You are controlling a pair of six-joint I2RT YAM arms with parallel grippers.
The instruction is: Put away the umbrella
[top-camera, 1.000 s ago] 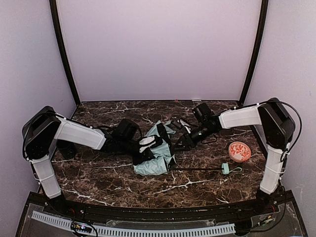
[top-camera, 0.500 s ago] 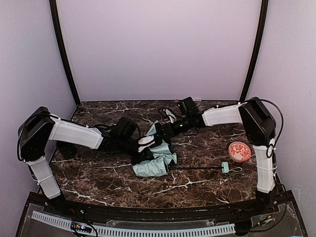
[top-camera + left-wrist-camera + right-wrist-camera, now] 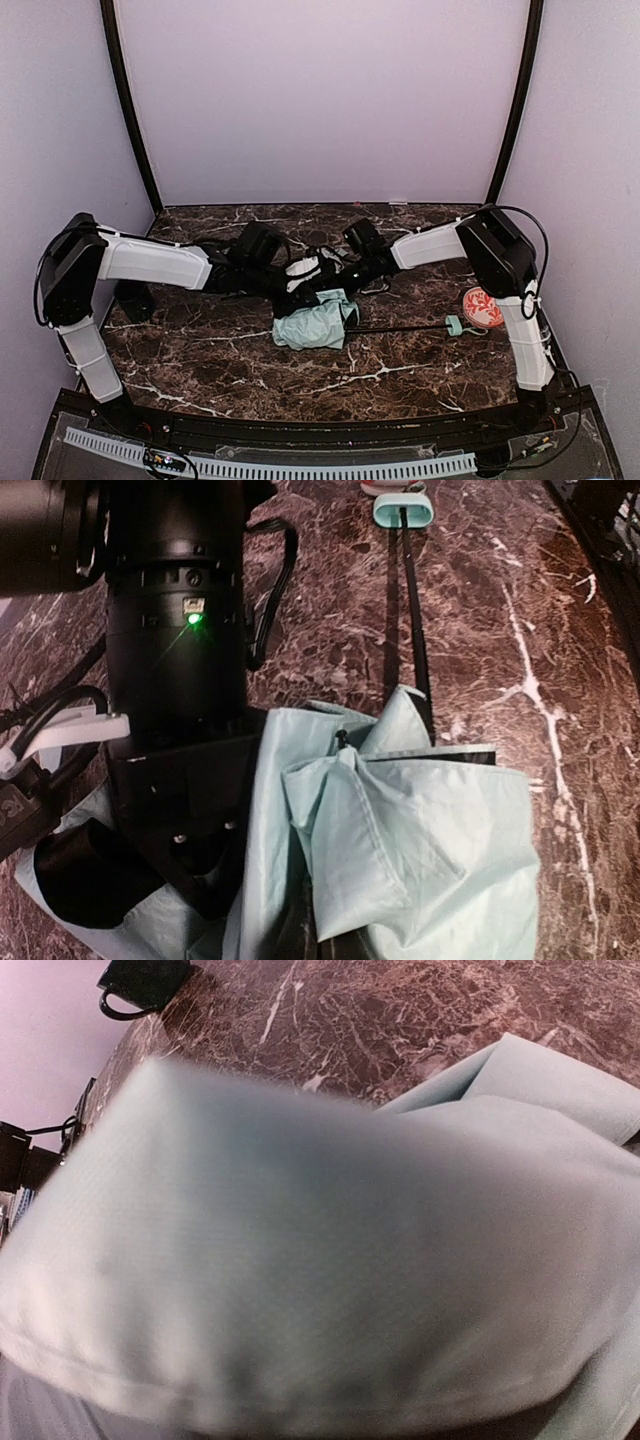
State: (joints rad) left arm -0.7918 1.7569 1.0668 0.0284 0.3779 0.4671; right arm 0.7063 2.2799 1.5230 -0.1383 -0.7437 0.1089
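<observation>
The umbrella (image 3: 318, 325) is lying mid-tabletop (image 3: 400, 372), canopy (image 3: 420, 850) crumpled, shaft (image 3: 400, 328) pointing toward the right edge. At the canopy the left gripper (image 3: 298, 290) is sitting closed, likely pinning it, while the right gripper (image 3: 325, 282) is pressing into fabric, probably bunching it (jaws hidden, cannot tell).

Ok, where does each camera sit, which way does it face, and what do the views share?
Top external: fixed above and behind the bases, looking down on the table; left arm and right arm both show, meeting over the umbrella.
Left wrist: low over the umbrella, facing along its shaft to the handle; a black housing, likely the right arm's wrist, fills the left.
Right wrist: very close to blurred mint fabric, table beyond; nothing of its arm shows.
Shared: the umbrella in all three; the handle in top and left wrist.
</observation>
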